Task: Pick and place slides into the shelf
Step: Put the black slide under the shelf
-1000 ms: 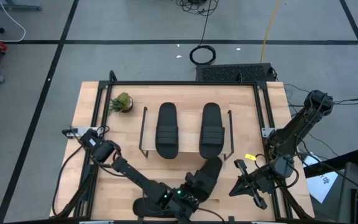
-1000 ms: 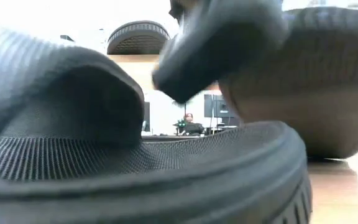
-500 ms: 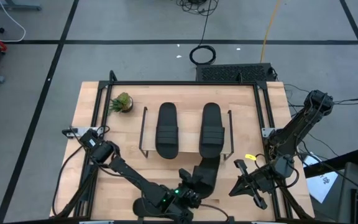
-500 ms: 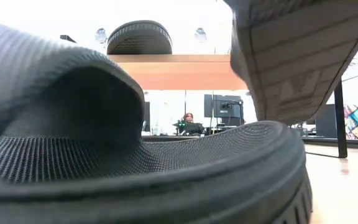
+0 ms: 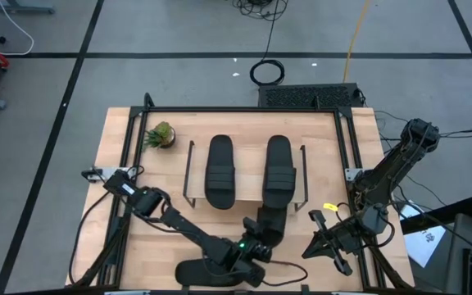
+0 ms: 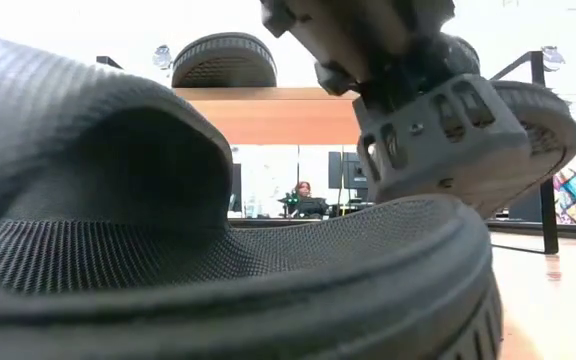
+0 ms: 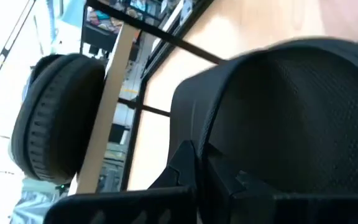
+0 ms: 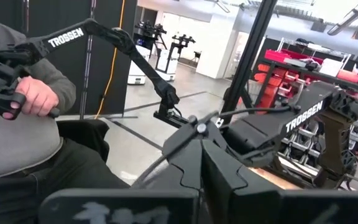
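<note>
A: What sits nearest the front edge?

B: One slide (image 5: 199, 271) lies flat on the table (image 5: 113, 139) at the near edge, so close to the low camera that its ribbed strap (image 6: 78, 130) fills that view.

A: And the left gripper?

B: The left gripper (image 5: 255, 246) is just behind that slide, its fingers clamped tight on a second slide (image 5: 270, 225). This one is off the table and tilted, its far end pointing toward the shelf (image 5: 188, 172).

A: Is it touching the shelf?

B: Its far end reaches the shelf's front edge from below; I cannot tell whether they touch.

A: What does the shelf hold?

B: Two more slides side by side on the top board, a left one (image 5: 220, 170) and a right one (image 5: 278, 170).

A: The right arm?

B: The right gripper (image 5: 332, 256) waits at the table's right front corner, fingers closed on nothing.

A: Further back?

B: A small potted plant (image 5: 161, 134) stands near the far left corner.
</note>
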